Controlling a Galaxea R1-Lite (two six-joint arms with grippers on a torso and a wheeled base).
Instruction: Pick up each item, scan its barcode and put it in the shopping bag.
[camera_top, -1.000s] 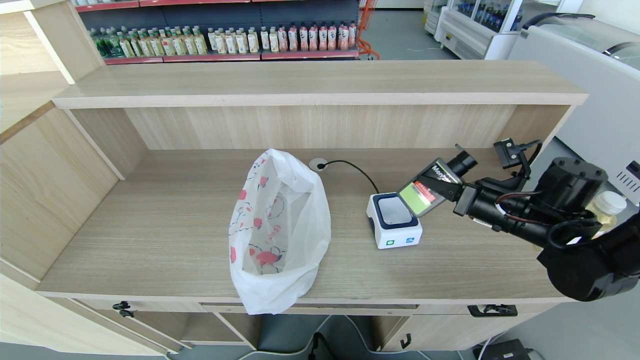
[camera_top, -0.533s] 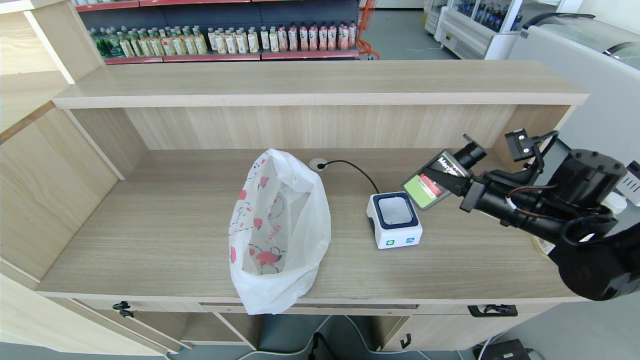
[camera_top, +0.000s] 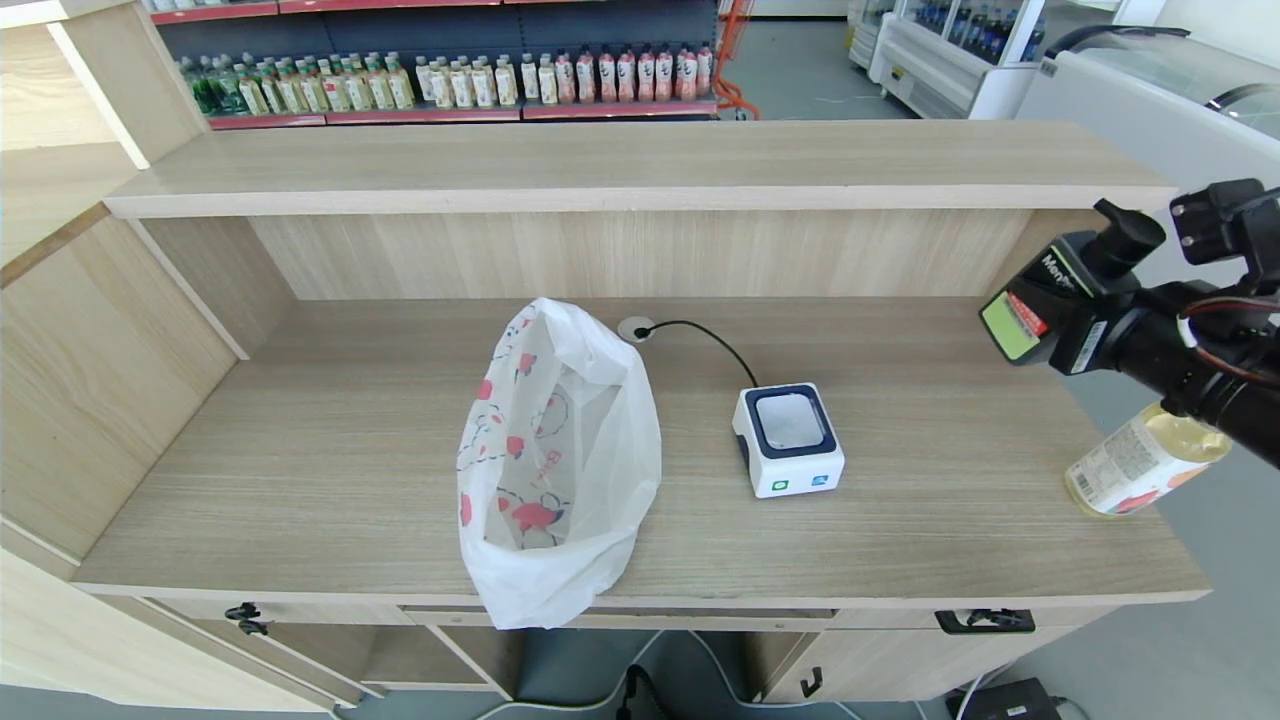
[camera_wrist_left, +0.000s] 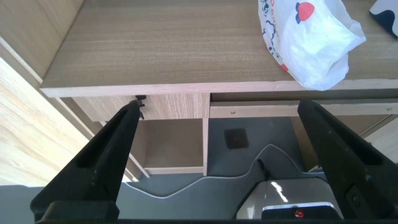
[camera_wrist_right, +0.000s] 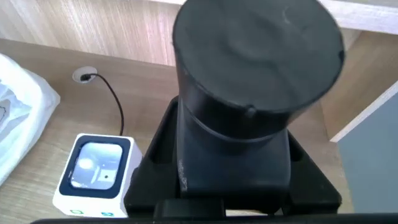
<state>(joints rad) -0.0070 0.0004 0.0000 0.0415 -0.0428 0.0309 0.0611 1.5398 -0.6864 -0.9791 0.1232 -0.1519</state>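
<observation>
left gripper (camera_wrist_left: 219, 111) sits low, in front of and below the table (camera_top: 330, 440) edge, fingers (camera_wrist_left: 115, 155) spread wide with nothing between them. shopping bag (camera_top: 555, 470) (white, red print) stands at the front middle of the table, mouth open upward, its bottom drooping a little over the front edge. scanner (camera_top: 790, 440) is just right of the bag, not touching it, window facing up; a black cable (camera_top: 705, 343) runs from it back to a grommet hole (camera_top: 637, 328) near the rear wall. further right, well apart from the scanner, a dark bottle (camera_top: 1040, 300) with a green-and-red label is up in the air over the table's right end, tilted, black cap (camera_top: 1125, 235) pointing up and away. right gripper (camera_top: 1075, 325) is clamped on its body. right wrist view looks down past the cap, with the scanner lower on the table. a plastic bottle (camera_top: 1135, 462) of pale yellow drink is at the table's right edge, its top hidden behind the right arm.
</observation>
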